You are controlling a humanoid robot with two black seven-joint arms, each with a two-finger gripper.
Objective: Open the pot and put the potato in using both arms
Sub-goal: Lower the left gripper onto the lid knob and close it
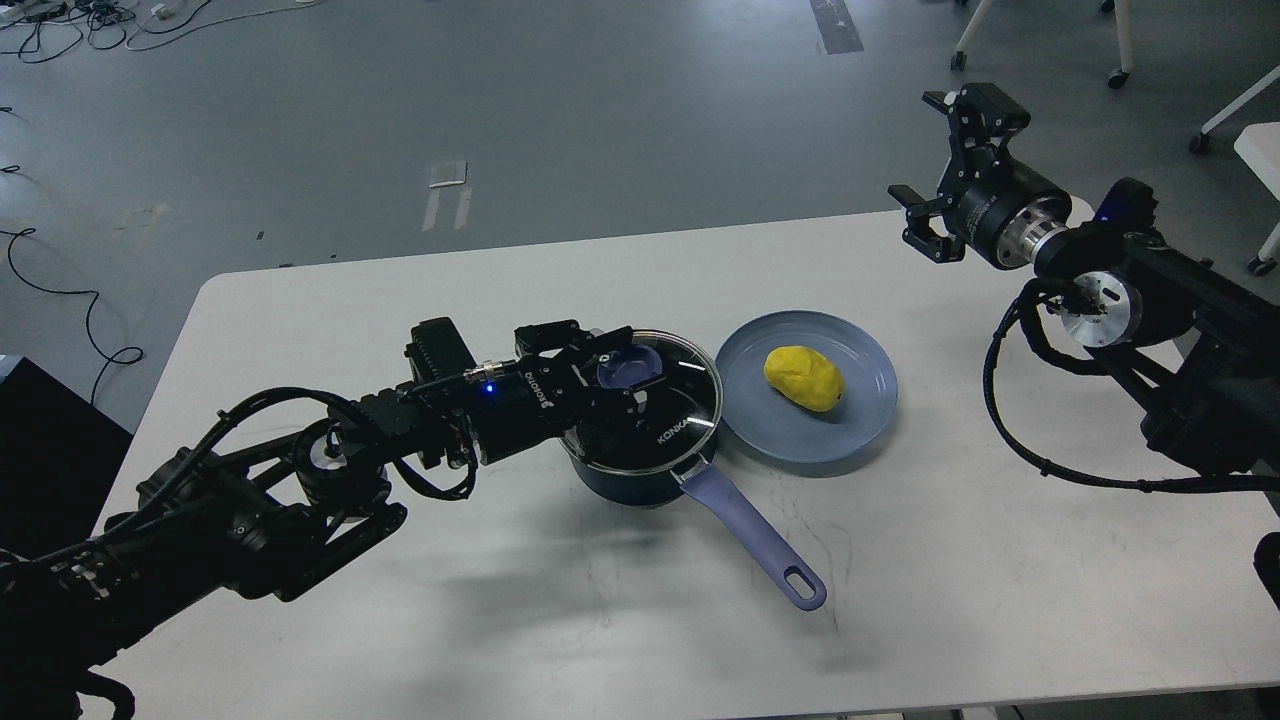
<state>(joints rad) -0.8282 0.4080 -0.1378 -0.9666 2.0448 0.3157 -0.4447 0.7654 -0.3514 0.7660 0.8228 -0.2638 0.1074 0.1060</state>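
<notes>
Over pot point(640, 470) lid knob point(628, 366), left gripper point(620, 372); potato point(803, 377) just right

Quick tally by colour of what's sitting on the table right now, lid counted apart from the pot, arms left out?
Blue or navy: 2, the pot and the plate
Yellow: 1, the potato
Clear glass: 1, the lid, lavender knob between the left gripper fingers
Total: 4

A lab or office workroom: bare grey floor point(600, 120) with tape marks point(447, 175), loose cables point(70, 20) along the wall, wheeled chair legs point(1120, 50), and a plain white desk point(500, 640).
</notes>
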